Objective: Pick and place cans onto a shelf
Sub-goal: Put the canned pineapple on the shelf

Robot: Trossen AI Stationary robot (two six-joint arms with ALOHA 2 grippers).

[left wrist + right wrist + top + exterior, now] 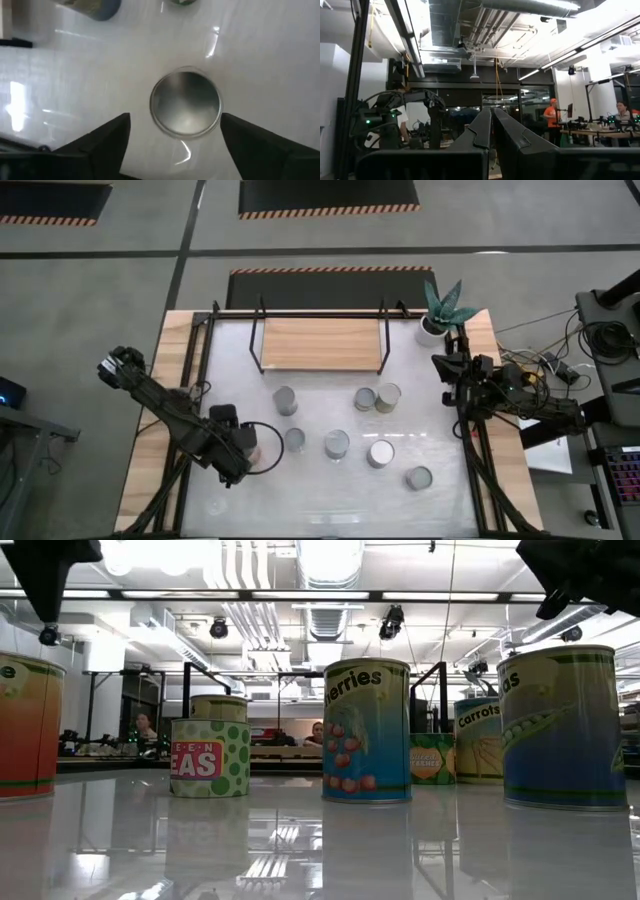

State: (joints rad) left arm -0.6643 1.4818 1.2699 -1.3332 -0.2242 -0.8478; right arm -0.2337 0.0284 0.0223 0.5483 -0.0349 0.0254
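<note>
Left gripper (262, 448) held well above the near-left of the white table (330, 500), jaws spread wide and holding nothing. Target can (186, 103), seen lid-up in the left wrist view, standing upright on the table just ahead of the two fingers (102, 142), not yet between them and touched by neither. In the high view, apparently the same can (294, 440) just beside the gripper on its right.

Right gripper (452, 370) parked at the table's right edge near the potted plant (441, 308), jaws closed tight on nothing, pointing out into the room.

Wooden shelf (320, 343) at the far side of the table, bare; no can on it. Seven other cans standing on the table between shelf and near edge, two at the back side by side.

Judged step: approach for the first grasp. Recommended: advance until the can sits centred between the fingers, with equal clearance either side; descend so the pads meet the wall below the rim, not the lid. Close only once centred, to avoid nudging or toppling it on the glossy top. Lift straight before carrying toward the shelf, clearing the black rod frame (258, 330).
</note>
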